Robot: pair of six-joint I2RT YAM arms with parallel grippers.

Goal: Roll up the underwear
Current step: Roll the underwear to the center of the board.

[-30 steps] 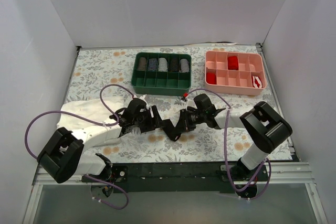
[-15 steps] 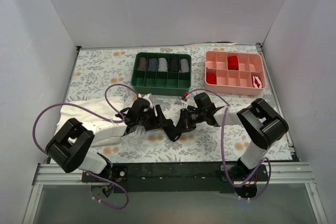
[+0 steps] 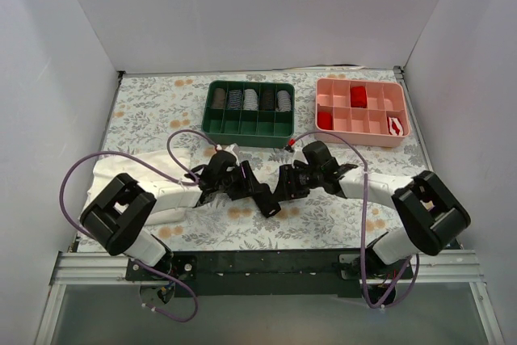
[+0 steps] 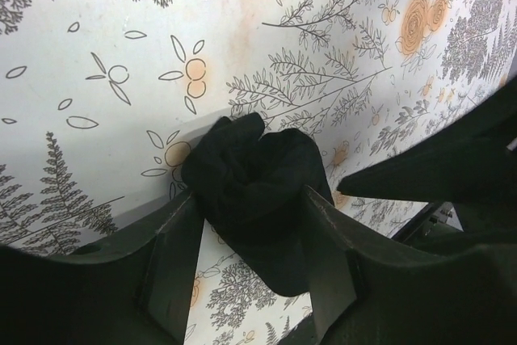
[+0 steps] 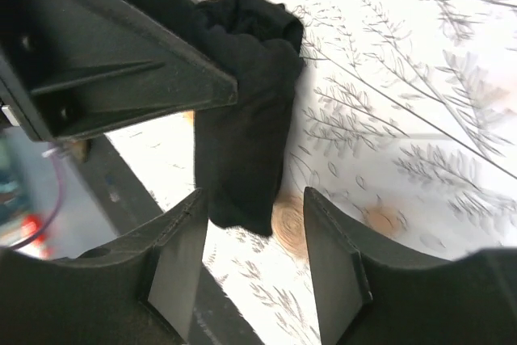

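- white cloth (image 3: 133,169) lies far left on the table (image 3: 339,220), under the left arm; not the target
- left gripper (image 3: 245,183): jaws at mid width, both fingers (image 4: 174,264) against the sides of the black bundle; reads as a hold on it
- underwear (image 3: 266,199) sits mid-table between the two grippers, near the front, well short of the green tray (image 3: 247,138)
- it's bunched thick at the left gripper's end, with a flatter tail running toward the right gripper; no pale waistband visible
- handling, my guess: light, soft, floppy, zero stiffness, so the bundle likely relaxes and unrolls if let go
- best hold: across the thick rolled part, squeezed from both sides; the thin tail would just pull out flat
- right gripper (image 3: 284,186): jaws apart, the tail end lies between them, against one finger with a clear gap to the other; not gripping
- pink tray (image 3: 361,141) is back right, well apart, with a few small red rolls in it
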